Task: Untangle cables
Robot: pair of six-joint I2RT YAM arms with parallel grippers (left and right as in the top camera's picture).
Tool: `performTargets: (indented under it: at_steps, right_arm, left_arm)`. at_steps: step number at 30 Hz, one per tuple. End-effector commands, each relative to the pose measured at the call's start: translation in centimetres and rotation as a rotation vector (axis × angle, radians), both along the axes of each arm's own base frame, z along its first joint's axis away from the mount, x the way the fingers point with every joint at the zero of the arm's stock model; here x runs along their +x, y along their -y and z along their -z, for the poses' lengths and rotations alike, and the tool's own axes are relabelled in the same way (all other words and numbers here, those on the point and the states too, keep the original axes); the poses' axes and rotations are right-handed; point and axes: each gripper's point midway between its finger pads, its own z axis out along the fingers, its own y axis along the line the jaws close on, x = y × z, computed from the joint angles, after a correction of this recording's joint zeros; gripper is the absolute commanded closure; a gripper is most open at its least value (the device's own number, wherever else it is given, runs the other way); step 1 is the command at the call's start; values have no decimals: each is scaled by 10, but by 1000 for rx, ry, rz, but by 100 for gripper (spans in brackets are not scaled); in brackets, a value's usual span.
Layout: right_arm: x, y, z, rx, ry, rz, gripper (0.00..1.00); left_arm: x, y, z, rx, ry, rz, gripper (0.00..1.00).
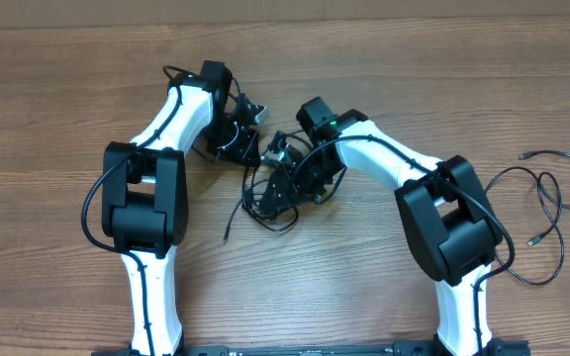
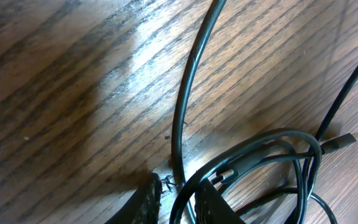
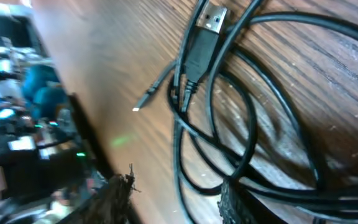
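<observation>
Cables [image 1: 273,198] lie in a black tangle on the wooden table [image 1: 384,59], near its middle, between my two arms. One more cord [image 1: 552,203] lies in loose loops well apart, off to my right. Any print on them is too small and blurred to read. My left pincer [image 2: 178,202] stands narrow, with strands running up between its tips [image 2: 146,202]; whether it truly pinches them I cannot tell. My right pincer [image 3: 173,202] is spread, low over the tangle, one strand lying in the gap. These cords are thin, glossy and looped over one another. A silver-ended USB plug [image 3: 207,18] lies across the loops, and a smaller plug [image 2: 340,142] rests beside them.
</observation>
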Motion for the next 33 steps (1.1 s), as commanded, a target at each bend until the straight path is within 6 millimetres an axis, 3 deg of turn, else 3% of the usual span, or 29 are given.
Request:
performTargets:
  at_steps: [1, 6, 10, 17, 20, 24, 33]
  right_arm:
    - [7, 1, 17, -105, 171, -92, 49]
    - [-6, -9, 17, -65, 240, -210, 46]
    - [-7, -13, 11, -33, 308, -293, 59]
    - [10, 0, 6, -170, 429, -375, 58]
    - [4, -3, 7, -164, 452, -430, 58]
    - [8, 4, 18, -300, 531, -483, 58]
    - [-3, -9, 24, -376, 632, -584, 58]
  left_arm:
    - [-3, -1, 5, 4, -4, 21, 80]
    - [-3, -1, 5, 5, -5, 21, 79]
    - [-3, -1, 5, 4, -5, 21, 79]
    - [-3, -1, 5, 5, -4, 21, 79]
    - [-3, -1, 5, 5, -4, 20, 79]
    - [-1, -6, 7, 35, -16, -28, 79]
    - [6, -26, 11, 91, -23, -111, 81]
